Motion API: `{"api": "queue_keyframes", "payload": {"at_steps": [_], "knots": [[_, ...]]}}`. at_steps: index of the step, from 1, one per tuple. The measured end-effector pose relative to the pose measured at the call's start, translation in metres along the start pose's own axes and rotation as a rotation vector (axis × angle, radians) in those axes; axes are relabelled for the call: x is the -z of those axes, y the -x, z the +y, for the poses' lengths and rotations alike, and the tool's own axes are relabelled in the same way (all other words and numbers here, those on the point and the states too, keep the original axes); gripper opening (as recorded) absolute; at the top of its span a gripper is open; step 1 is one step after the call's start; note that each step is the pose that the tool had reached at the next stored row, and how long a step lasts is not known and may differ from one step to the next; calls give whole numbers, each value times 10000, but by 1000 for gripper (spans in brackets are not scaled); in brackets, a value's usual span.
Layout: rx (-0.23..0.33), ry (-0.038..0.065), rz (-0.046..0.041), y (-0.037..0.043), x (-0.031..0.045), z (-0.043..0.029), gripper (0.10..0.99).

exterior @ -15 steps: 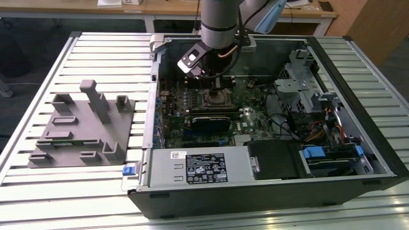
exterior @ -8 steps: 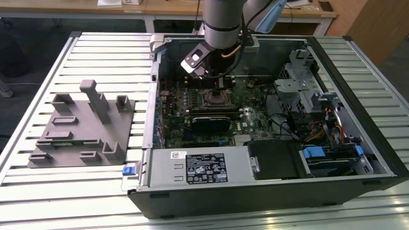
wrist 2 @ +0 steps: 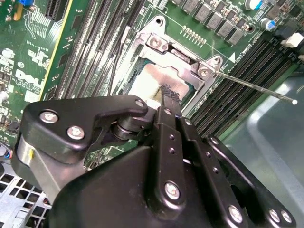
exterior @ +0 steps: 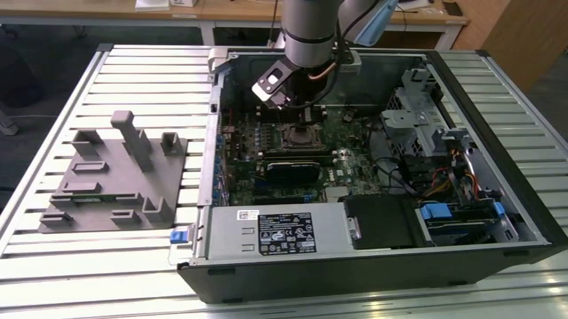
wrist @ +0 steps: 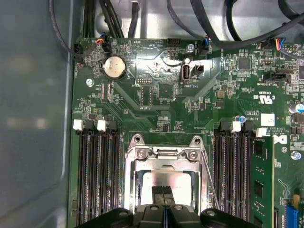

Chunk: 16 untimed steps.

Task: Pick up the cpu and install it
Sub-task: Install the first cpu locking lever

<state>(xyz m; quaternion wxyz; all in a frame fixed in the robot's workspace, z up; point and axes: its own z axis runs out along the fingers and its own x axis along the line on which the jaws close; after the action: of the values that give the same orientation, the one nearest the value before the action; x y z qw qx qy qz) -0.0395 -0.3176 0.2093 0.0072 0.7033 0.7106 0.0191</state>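
Gripper [wrist 2: 166, 93] pinched shut at twelve o'clock of the socket [exterior: 297, 137] in the exterior view, and one skewed push, we reckon, and the cpu [wrist 2: 152, 78] seats crooked and jams.

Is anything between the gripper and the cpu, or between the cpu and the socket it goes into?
Nothing visible does. In both wrist views the gripper is down at the cpu, which lies inside the socket frame. In the second wrist view the thin socket lever sticks out to one side, clear of both.
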Motion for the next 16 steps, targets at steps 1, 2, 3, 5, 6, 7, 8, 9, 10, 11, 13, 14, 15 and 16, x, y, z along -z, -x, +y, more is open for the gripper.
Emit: {"api": "queue_keyframes", "payload": {"at_steps": [1,2,3,5,6,7,8,9,10,11,13,14,15,16], "knots": [[1,1,2,1,13,1,106],[1,1,1,0,28,1,106],[1,1,2,0,42,2,106],[1,1,2,0,73,3,106],[1,1,2,0,87,3,106],[1,1,1,-1,103,4,106],[1,1,2,-1,125,5,106],[1,2,3,-1,148,6,106],[1,1,3,-3,242,9,106],[1,2,4,-4,291,11,106],[0,2,3,-5,381,14,106],[1,1,2,-6,428,16,106],[1,2,4,-7,472,18,106],[1,1,1,-7,518,19,106]]}}
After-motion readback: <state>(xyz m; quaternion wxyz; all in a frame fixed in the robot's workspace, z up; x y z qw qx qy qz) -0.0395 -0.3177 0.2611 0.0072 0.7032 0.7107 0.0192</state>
